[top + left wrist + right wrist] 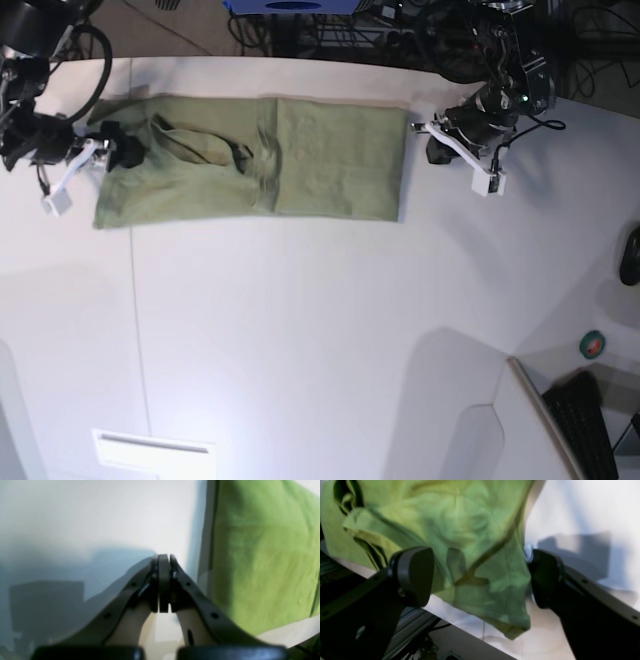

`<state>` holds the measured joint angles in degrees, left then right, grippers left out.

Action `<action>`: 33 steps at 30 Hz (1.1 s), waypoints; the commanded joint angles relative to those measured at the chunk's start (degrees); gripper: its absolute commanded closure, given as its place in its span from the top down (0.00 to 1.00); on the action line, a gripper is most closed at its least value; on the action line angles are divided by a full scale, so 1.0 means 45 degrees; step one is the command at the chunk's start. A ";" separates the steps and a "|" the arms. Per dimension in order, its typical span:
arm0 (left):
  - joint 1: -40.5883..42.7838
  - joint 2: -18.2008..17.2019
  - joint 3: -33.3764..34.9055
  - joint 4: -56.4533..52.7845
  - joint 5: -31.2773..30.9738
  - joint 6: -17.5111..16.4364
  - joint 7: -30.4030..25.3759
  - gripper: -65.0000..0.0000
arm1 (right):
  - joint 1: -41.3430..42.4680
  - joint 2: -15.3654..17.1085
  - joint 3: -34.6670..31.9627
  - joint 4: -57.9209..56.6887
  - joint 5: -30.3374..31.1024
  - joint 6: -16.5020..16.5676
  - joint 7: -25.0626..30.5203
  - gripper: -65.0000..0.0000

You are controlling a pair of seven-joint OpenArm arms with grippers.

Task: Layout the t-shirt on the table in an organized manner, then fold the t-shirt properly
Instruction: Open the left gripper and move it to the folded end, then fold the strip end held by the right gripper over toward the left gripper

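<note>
The olive-green t-shirt [330, 160] lies along the far side of the white table [300, 330], folded into a long strip with bunched folds toward its left end. My right gripper [112, 150] is open at that left end, and its wide-set fingers [415, 575] straddle a part of the t-shirt [475, 542] lying on the table without pinching it. My left gripper [432, 140] hovers just off the t-shirt's right edge. In the left wrist view the left gripper [163, 557] is shut on nothing over bare table, with the t-shirt [262, 555] to its right.
The table's far edge runs just behind the shirt, with cables and dark floor beyond it. A thin seam line [131, 300] crosses the tabletop. A white plate [152, 450] lies at the near edge. A tape roll [593, 345] and a keyboard [585, 425] sit at the lower right.
</note>
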<state>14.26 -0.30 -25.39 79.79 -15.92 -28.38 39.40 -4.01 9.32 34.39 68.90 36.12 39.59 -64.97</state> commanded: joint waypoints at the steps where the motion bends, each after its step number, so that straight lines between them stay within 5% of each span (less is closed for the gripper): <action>1: -0.0053 -0.0042 0.0005 0.0096 -0.0046 0.0046 -0.0032 0.00 | 0.0237 0.0204 0.0064 0.0151 0.0189 0.0090 0.0030 0.83; 9: 0.0396 -0.0100 0.0005 -0.0119 -0.0046 0.0065 -0.1536 0.00 | 0.0432 -0.0089 0.0025 -0.0259 0.0189 0.0090 -0.0048 0.81; 16: 0.0435 -0.0120 0.0005 -0.0217 -0.0046 0.0065 -0.1536 0.00 | 0.0862 -0.0011 0.0025 -0.1822 0.0189 0.0090 0.0440 0.30; 22: 0.0396 -0.0140 0.1021 -0.0217 -0.0046 0.0065 -0.1556 0.00 | 0.0999 0.0185 -0.0014 -0.1861 0.0189 0.0090 0.0538 0.00; 31: -0.0034 -0.0081 0.1549 -0.0373 -0.0046 0.0065 -0.1536 0.00 | 0.0706 0.0146 -0.0131 0.0405 0.0110 0.0090 0.0382 0.00; 33: -0.0092 -0.0081 0.1568 -0.0393 -0.0046 0.0065 -0.1517 0.00 | 0.0432 0.0146 -0.0541 0.1264 0.0110 -0.0740 0.0303 0.00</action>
<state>14.02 -0.45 -18.33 77.45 -15.88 -28.25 32.75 -2.90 9.28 31.79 73.69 35.44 35.33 -64.47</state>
